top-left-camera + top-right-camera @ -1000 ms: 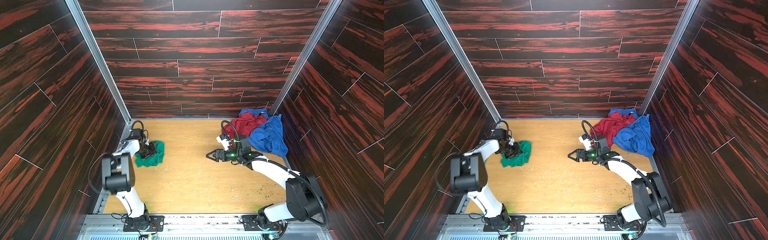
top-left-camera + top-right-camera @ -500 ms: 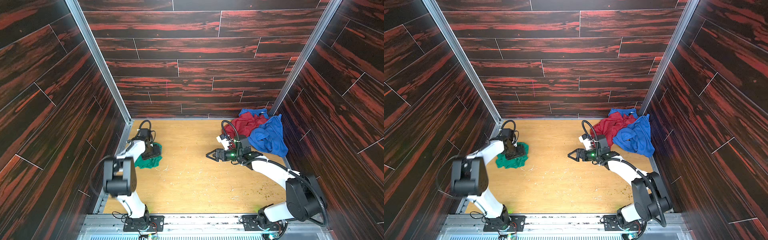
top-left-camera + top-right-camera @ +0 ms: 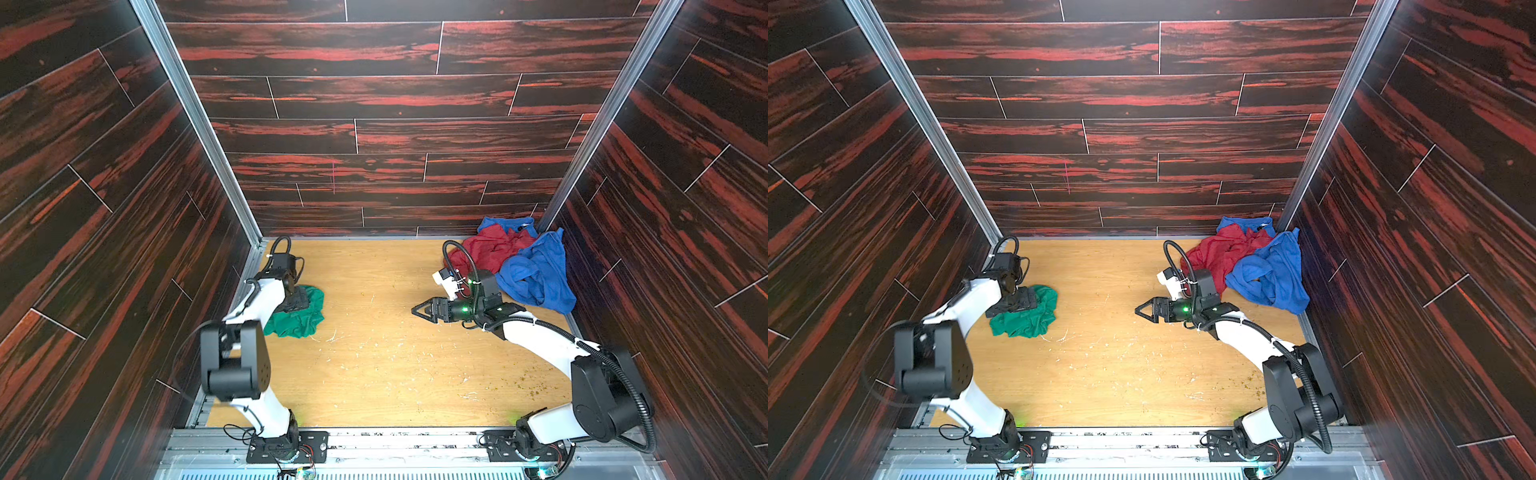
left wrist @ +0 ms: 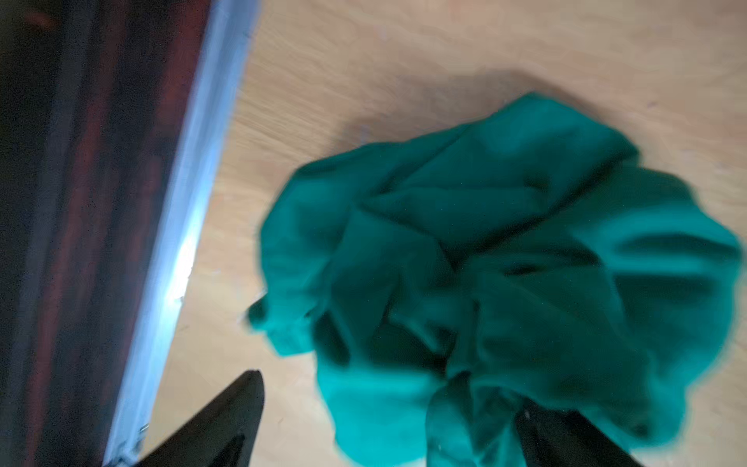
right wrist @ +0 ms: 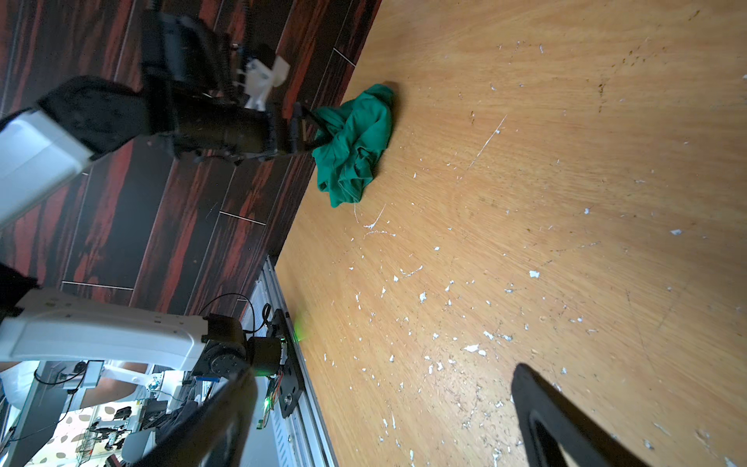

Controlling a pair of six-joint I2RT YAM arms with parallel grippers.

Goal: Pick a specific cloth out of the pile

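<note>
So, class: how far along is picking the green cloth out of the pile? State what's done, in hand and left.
Done: the green cloth lies near the left wall, apart from the pile in the far right corner. In hand: the left end effector stands open over it, gripping nothing. Left: probably just pulling that end effector back; the right end effector is open and empty.

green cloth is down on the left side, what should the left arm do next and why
Probably raise the left gripper straight up, clear of the green cloth. Its jaws stand wide open and the cloth lies bunched on the table, apart from the red and blue pile, but a fold sits against one finger, so a slow lift should avoid dragging it.
</note>
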